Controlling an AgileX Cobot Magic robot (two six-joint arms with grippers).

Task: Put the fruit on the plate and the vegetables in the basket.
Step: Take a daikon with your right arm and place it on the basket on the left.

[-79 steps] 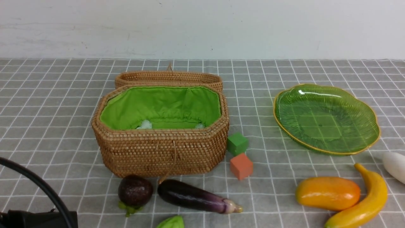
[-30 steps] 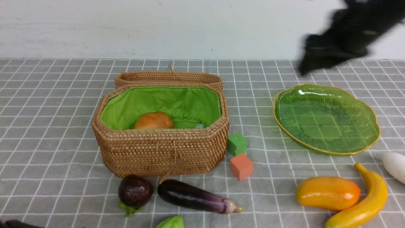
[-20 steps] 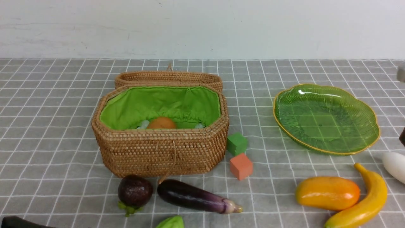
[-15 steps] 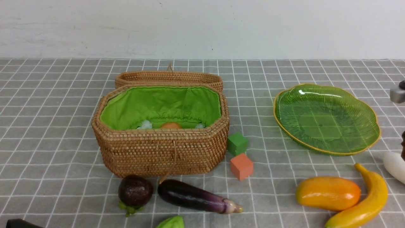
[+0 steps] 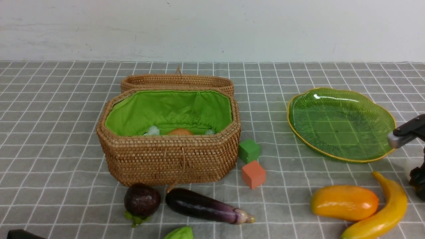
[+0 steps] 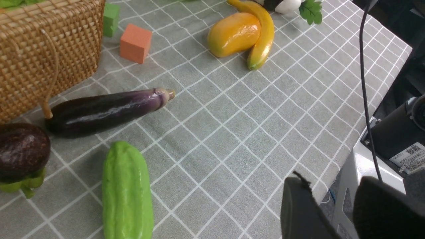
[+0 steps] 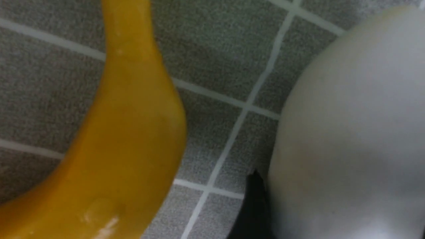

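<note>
Black rubber is showing nearest me: the left gripper (image 6: 332, 186) is hanging over the counter's (image 6: 232, 142) near edge, fingers (image 6: 298, 212) parted and gripping nothing. Just beyond it the light green ridged gourd (image 6: 127, 192), the round purple fruit (image 5: 142, 200) and the eggplant (image 5: 206, 206) are lying in front of the basket (image 5: 166, 162). To the right the banana (image 5: 385, 209) is curling round the orange-yellow fruit (image 5: 343, 202). Just past the banana's tip the right gripper (image 5: 419, 179) is sitting low at the white vegetable (image 7: 348, 132). One finger (image 7: 254, 207) is pressing against its flank; whether the jaws are clamping it I cannot tell.

I am reckoning the grasp is what matters now. That smooth, rounded skin is probably asking for a hold across the thick middle and a straight lift, since the banana is lying just beside. The counter's right edge is lying not far beyond the vegetable, so any outward shove is risking a roll. Farther off, bare cloth is lying open between the orange cube (image 5: 253, 174) and the plate (image 5: 289, 119). The basket's rim is standing high with the lid (image 5: 176, 81) tipped back, and the tan-orange one (image 5: 179, 131) is resting inside, so entering from above is looking wisest.
</note>
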